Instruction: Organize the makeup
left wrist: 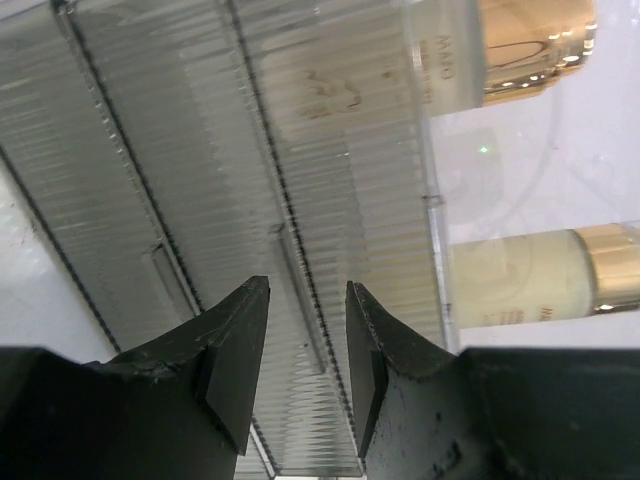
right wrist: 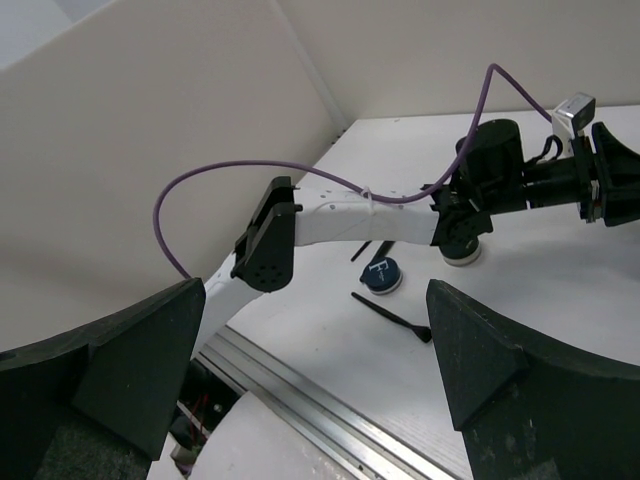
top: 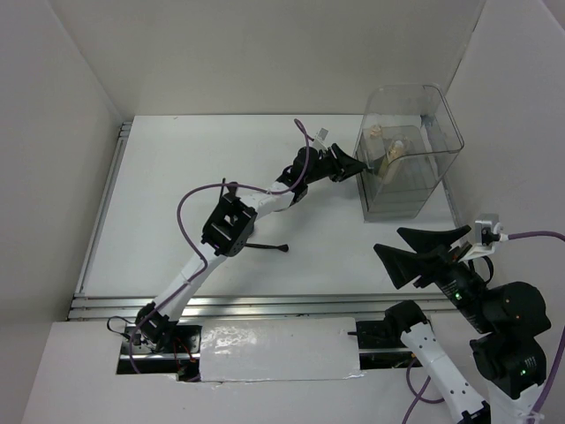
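Observation:
A tall clear plastic box (top: 439, 132) stands at the back right with two beige tube bottles (top: 394, 152) inside it. In the left wrist view the tubes (left wrist: 515, 290) with gold caps show through the ribbed box wall (left wrist: 200, 150). My left gripper (top: 353, 165) is open and empty, its jaws a narrow gap apart (left wrist: 305, 340) right at the box's left wall. A thin black brush (top: 267, 246) lies on the table under the left arm. The right wrist view shows the brush (right wrist: 395, 316), a dark-blue compact (right wrist: 380, 273) and a second round compact (right wrist: 463, 253). My right gripper (top: 388, 240) is wide open and empty (right wrist: 315, 300).
The left arm (top: 247, 208) stretches diagonally across the table and hides the compacts from above. A metal rail (top: 265, 305) runs along the near table edge, and white walls enclose the table on three sides.

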